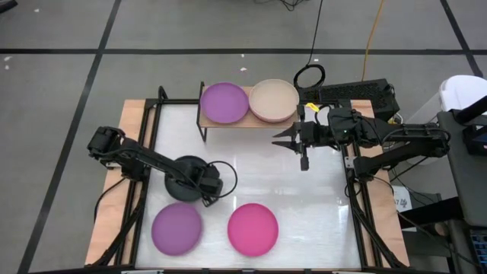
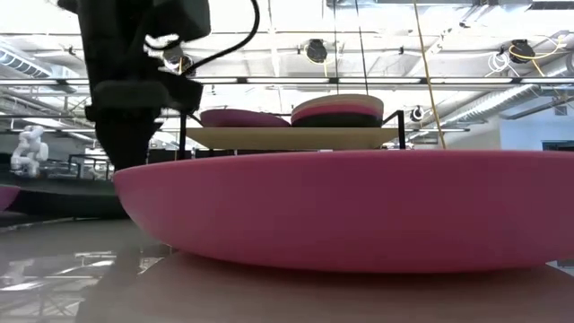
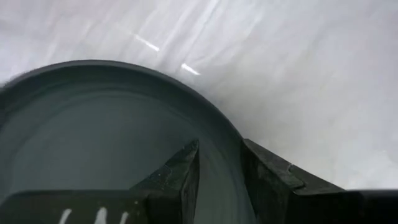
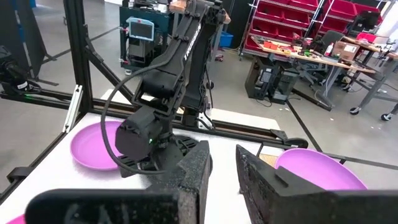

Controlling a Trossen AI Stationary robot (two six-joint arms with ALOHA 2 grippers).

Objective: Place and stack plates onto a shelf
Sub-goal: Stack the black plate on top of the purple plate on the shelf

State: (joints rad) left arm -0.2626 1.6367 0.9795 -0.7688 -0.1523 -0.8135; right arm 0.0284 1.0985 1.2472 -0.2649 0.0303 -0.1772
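Note:
My left gripper stands over a dark grey plate on the table's left half; its fingers straddle the plate's rim in the left wrist view. My right gripper hovers open and empty just in front of the shelf, whose wooden board carries a purple plate and a stack topped by a beige plate. The stack shows beige, magenta and dark layers. A purple plate and a magenta plate lie flat near the table's near edge. My left gripper is still open around the dark grey plate's rim, one finger inside the plate and the other finger outside it, coming from above. The plate is on the table.
Black frame posts stand along the table's left and right sides. The magenta plate fills the low view's foreground. Bare white tabletop lies between the grippers and in front of the shelf. Cables and a black unit sit beyond the shelf's right end.

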